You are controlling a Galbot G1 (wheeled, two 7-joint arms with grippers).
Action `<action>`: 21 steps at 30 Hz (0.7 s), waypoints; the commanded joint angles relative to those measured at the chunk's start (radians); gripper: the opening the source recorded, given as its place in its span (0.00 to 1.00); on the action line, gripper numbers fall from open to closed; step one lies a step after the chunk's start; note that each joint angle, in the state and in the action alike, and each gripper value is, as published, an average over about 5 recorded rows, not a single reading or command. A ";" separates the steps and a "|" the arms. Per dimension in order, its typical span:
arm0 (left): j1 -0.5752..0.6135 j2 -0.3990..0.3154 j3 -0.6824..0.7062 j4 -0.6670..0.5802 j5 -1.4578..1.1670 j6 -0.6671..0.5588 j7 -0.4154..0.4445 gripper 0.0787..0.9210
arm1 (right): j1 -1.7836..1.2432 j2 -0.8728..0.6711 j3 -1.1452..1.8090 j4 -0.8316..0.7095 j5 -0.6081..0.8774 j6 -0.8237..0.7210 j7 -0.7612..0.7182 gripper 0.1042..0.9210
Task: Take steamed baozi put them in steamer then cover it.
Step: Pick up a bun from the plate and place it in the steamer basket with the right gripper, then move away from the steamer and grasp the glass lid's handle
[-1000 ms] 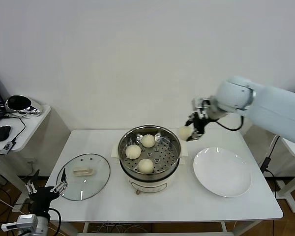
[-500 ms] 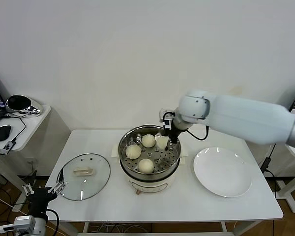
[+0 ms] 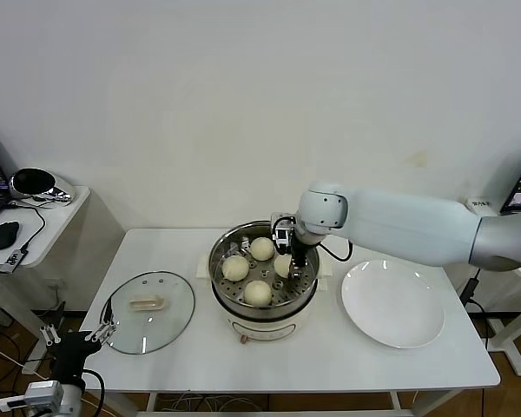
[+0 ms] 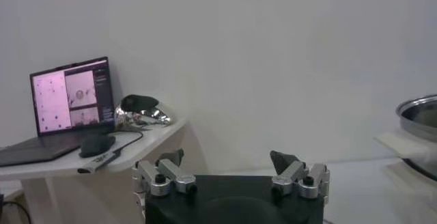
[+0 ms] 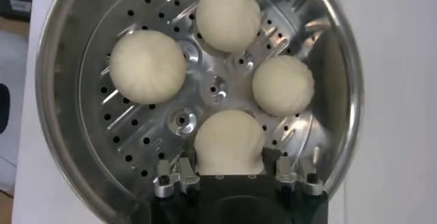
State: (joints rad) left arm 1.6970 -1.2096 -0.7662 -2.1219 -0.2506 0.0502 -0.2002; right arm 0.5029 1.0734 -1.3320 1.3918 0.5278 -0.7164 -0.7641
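Note:
The steamer (image 3: 215, 271) stands mid-table with baozi on its perforated tray (image 5: 136, 126). Three lie loose (image 5: 228, 17) (image 5: 147, 66) (image 5: 283, 85). A fourth baozi (image 5: 229, 140) (image 3: 284, 265) rests on the tray between the fingers of my right gripper (image 5: 231, 164) (image 3: 286, 261), which reaches down into the pot and is shut on it. The cover (image 3: 148, 313), a glass lid with a cream handle (image 3: 147, 303), lies flat on the table left of the steamer. My left gripper (image 3: 74, 337) (image 4: 227, 158) hangs open and holds nothing, above table height just off the table's front left corner.
A bare white plate (image 3: 392, 304) lies right of the steamer. Beyond the table's left edge is a side table (image 3: 43, 228) with a laptop (image 4: 68, 102), a mouse (image 3: 3, 234) and a shiny object (image 3: 35, 183).
My right arm carried the baozi from right of the steamer leftward over the rim and lowered it onto the tray. The left arm barely moved.

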 commanded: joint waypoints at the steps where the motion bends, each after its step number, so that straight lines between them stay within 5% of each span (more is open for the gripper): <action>1: -0.001 0.004 -0.001 0.002 0.000 0.000 0.000 0.88 | -0.023 0.015 0.016 -0.012 -0.013 -0.010 0.002 0.63; 12: -0.008 0.017 -0.003 0.013 -0.003 0.001 -0.001 0.88 | 0.053 -0.187 0.164 0.169 0.036 -0.006 0.020 0.88; 18: -0.018 0.009 0.000 0.015 -0.007 0.006 -0.011 0.88 | -0.155 -0.437 0.354 0.364 0.276 0.159 0.431 0.88; 21: -0.023 -0.004 0.003 0.023 -0.008 0.004 -0.028 0.88 | -0.459 -0.552 0.610 0.451 0.241 0.337 0.604 0.88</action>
State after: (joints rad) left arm 1.6799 -1.2002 -0.7669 -2.1067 -0.2567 0.0551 -0.2073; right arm 0.4726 0.8579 -1.1414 1.5812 0.6299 -0.6636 -0.6183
